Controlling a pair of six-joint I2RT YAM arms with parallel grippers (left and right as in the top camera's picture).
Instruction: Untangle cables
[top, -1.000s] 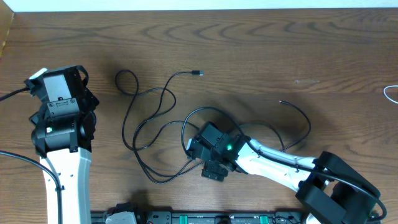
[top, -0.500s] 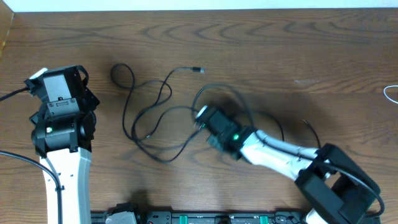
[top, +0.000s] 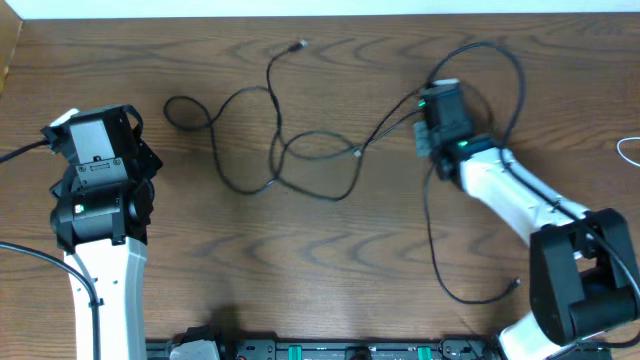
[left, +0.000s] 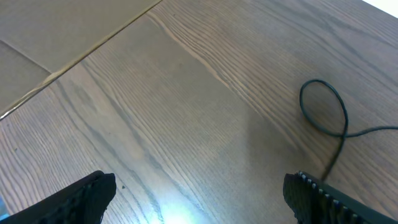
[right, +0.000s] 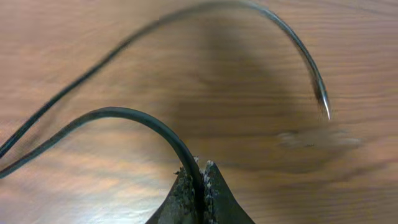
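Observation:
Thin black cables (top: 290, 152) lie looped across the middle of the table. They end in a small loop (top: 180, 110) at the left and a plug (top: 298, 45) at the back. My right gripper (top: 432, 100) is at the back right, shut on one black cable (right: 124, 115) that arches out of its closed tips (right: 200, 177). Another black cable strand (top: 432, 230) trails down to a plug near the front right. My left gripper (left: 199, 202) stands open over bare wood at the left, and the small cable loop (left: 323, 106) lies to its right.
A white cable (top: 630, 150) shows at the right table edge. The table's left edge (left: 74, 62) runs past the left gripper. A black equipment rail (top: 330, 350) lines the front edge. The right arm's white link (top: 510, 190) stretches diagonally over the right side.
My right gripper shut on a black cable and swung from the table's middle to the back right. The tangle was dragged and stretched out. The left arm stayed still.

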